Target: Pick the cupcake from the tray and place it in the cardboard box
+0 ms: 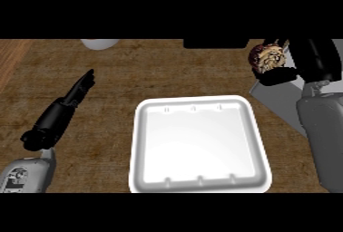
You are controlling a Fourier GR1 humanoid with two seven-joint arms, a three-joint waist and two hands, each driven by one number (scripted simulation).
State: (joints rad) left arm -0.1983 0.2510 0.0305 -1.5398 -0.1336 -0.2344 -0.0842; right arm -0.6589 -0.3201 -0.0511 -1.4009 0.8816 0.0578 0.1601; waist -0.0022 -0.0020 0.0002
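one cupcake (269, 58), one white tray (201, 145), two hands and one wooden table (134, 77) are in the head view. the cupcake, brown and crumbly-topped, sits at about one o'clock near the upper right, well apart from the tray and above the table. the right hand (305, 61) is there with it, its black fingers (276, 76) curled round the cupcake's lower side so that it pinches the cake; part of the cake is hidden by them.

the tray lies at about six o'clock, a shallow rounded rectangle with small ridges along its near and far walls, and nothing lies in it. a grey flat panel (278, 97) shows at three o'clock between the tray's right rim and the right forearm; what it belongs to cannot be told.

the left hand (79, 88) is at nine o'clock, fingers straight and pressed together, pointing toward one o'clock, holding nothing. one pale rounded object (100, 44) is cut off by the edge at eleven o'clock, and one dark shape (216, 43) at twelve.
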